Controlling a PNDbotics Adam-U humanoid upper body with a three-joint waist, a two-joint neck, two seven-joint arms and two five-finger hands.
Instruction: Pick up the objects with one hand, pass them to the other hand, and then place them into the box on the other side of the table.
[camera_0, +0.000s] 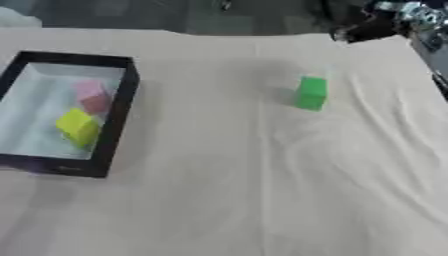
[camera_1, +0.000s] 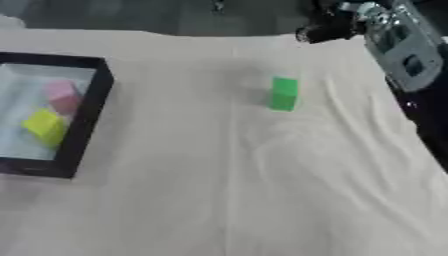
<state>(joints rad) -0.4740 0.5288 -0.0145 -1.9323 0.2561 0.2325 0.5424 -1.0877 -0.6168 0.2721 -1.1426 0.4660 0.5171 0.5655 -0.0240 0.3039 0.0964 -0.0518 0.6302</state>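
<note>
1. Table (camera_0: 262, 200): covered w/ a pale, creased cloth; taken here as the landmark. All else is placed relative to the green block.
2. Box (camera_0: 118, 107): black-walled, pale floor, seen well left of the block, on the robot's left side. It already holds two blocks.
3. Right arm (camera_1: 398, 47): black w/ silver parts, seen up and right of the block, entering from the upper right corner. A dark end part (camera_1: 328, 30), prob. the right hand, is seen beyond the block, well apart from it. Whether its fingers are released or clenched cannot be told; nothing is seen held.
4. Left hand: not shown in either view.
5. Green block (camera_0: 311, 92): lies on the cloth, right of table centre, untouched. It looks like a bright, plain-faced cube, w/ sides roughly equal and no long axis. Its edges are blurred.
6. Yellow block (camera_0: 79, 126): inside the box, far left of the green block and nearer the robot.
7. Pink block (camera_0: 92, 95): inside the box, just beyond the yellow one.
8. Judgement: the right arm is the nearer one, so pickup is likely its job. The block lies below-left of that hand, so a reach toward the robot and leftward is called for, then a handover to the left for the box.
</note>
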